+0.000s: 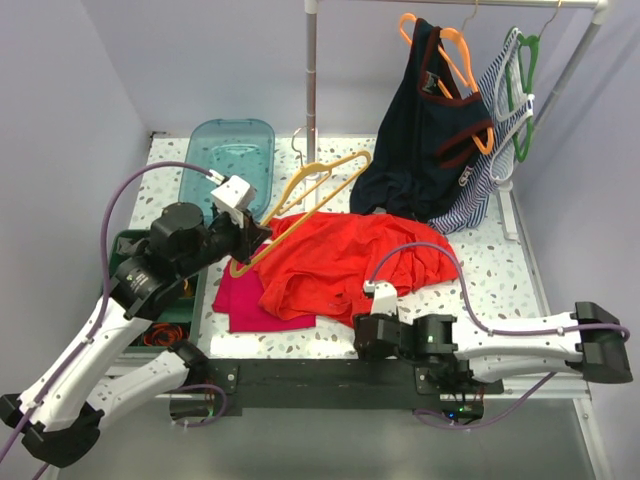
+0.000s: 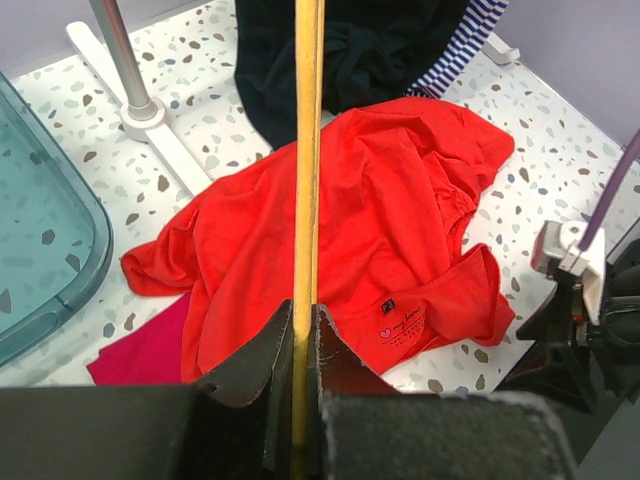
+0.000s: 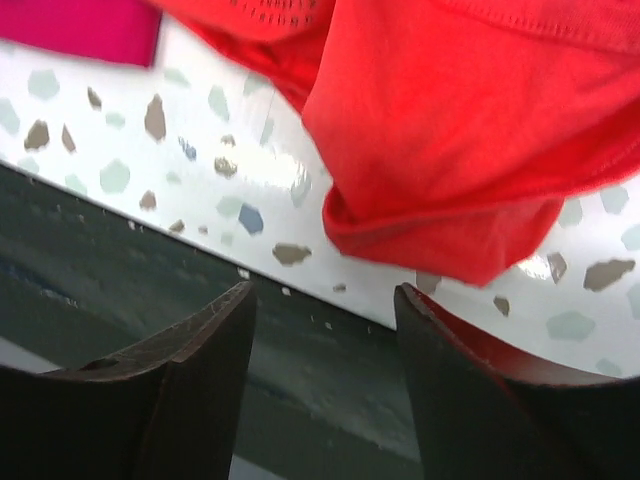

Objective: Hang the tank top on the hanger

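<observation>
Meanwhile left tool point(image 2: 303, 318) pinches the hanger point(image 2: 305, 150) near the tank top point(image 2: 380, 220) (right tool point(image 3: 325, 295) gapes empty).

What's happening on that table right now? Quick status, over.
Left gripper: jaws shut on hanger. Right gripper: jaws open, empty. Tank top crumpled on table, not hung; pink cloth partly beneath.

Magenta cloth point(image 1: 243, 302), teal tray point(image 1: 232, 152)

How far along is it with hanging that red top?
Done: left gripper shut on the thin pale yellow plastic hanger. In hand: open right gripper beside an edge of the crumpled red-orange tank top. Left: top lies unhung on the speckled table.
</observation>
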### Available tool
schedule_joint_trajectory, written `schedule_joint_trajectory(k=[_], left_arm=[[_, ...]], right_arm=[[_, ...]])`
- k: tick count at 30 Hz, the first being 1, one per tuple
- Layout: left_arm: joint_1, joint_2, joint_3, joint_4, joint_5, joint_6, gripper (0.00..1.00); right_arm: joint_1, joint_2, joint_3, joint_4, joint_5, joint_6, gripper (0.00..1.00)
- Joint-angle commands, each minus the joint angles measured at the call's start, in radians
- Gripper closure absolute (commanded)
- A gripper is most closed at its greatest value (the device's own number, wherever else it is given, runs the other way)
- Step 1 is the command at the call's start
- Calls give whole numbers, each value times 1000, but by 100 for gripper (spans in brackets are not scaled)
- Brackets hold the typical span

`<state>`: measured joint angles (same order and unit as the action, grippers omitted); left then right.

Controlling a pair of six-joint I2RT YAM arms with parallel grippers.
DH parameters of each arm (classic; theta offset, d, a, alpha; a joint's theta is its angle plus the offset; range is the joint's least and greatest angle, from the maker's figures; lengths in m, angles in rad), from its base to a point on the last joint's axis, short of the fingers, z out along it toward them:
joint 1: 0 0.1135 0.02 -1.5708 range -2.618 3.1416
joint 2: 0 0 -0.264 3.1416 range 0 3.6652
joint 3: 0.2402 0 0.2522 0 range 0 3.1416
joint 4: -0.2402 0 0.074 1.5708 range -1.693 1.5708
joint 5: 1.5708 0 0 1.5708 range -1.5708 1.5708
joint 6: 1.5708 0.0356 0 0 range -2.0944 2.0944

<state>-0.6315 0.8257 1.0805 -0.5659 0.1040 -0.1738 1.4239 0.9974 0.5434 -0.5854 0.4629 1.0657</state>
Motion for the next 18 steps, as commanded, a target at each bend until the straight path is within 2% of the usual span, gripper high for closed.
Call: schedule_joint_trajectory(k=[1, 4, 5, 8, 10, 11, 12, 13, 15, 18], left_arm=[[-5, 0, 4, 35, 5, -1, 100], [-5, 1, 4, 34, 0, 5, 100], [-5, 4, 6, 32, 2, 5, 100], [-5, 6, 13, 28, 23, 4, 100], [-4, 3, 10, 27, 36, -6, 100], [-5, 1, 7, 29, 49, -7, 100], [-5, 0, 4, 32, 59, -15, 100], [-5, -2, -7, 34, 65, -19, 100], [-5, -5, -16, 38, 85, -27, 100], [-4, -19, -33, 38, 91, -38, 100]], right_arm=[[44, -118, 36, -199, 150, 166, 37], [44, -232, 56, -340, 253, 266, 39], [44, -261, 62, -379, 281, 302, 42], [29, -258, 82, -471, 375, 390, 52], [-38, -229, 73, -481, 361, 387, 52], [-71, -227, 61, -456, 340, 367, 52], [-107, -246, 43, -412, 309, 279, 52], [-182, -261, -3, -302, 230, 239, 53], [-276, -296, -48, -205, 162, 153, 54], [-348, -310, -82, -100, 103, 97, 53]])
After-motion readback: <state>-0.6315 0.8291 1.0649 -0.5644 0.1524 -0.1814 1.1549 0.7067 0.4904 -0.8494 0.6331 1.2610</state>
